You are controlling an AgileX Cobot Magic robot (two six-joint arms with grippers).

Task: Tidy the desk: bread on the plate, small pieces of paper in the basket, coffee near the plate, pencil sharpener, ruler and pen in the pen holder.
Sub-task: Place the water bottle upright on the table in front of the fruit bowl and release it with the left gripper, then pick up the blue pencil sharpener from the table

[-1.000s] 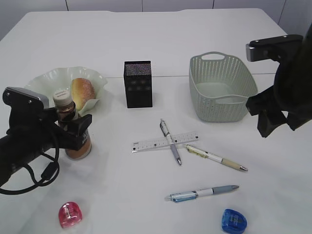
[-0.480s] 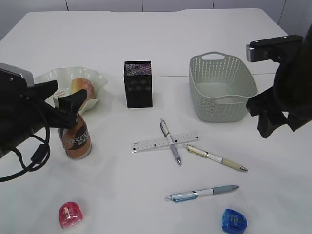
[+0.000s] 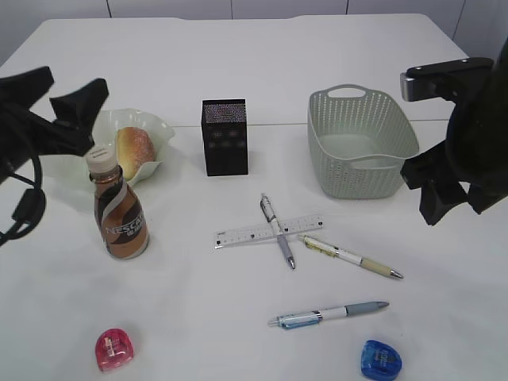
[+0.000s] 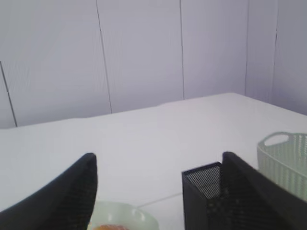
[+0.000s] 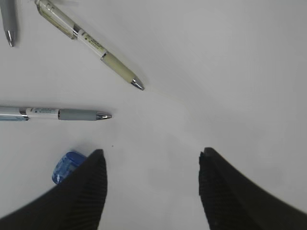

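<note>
Bench [image 3: 262, 63]: basket [image 3: 361, 143] empty, bread [image 3: 135, 149] on plate [image 3: 163, 131], coffee bottle [image 3: 119, 210] upright just beside it. Left pincer [image 3: 51, 99] and right pincer [image 3: 432, 190] gape empty. Risk: ruler [image 3: 266, 231] lies under a crossing pen [image 3: 278, 230]; lifting it first could scatter pens.

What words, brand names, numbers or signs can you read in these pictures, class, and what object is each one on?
"NESCAFE": on the brown label of the coffee bottle, just legible in the exterior view.
Ruler: scale marks and numbers are there, too small to read.
Cream pen: dark print along the barrel, too blurred to read.
Blue-grey pen: small print on the white section, unreadable.
Nothing else carries legible text.
</note>
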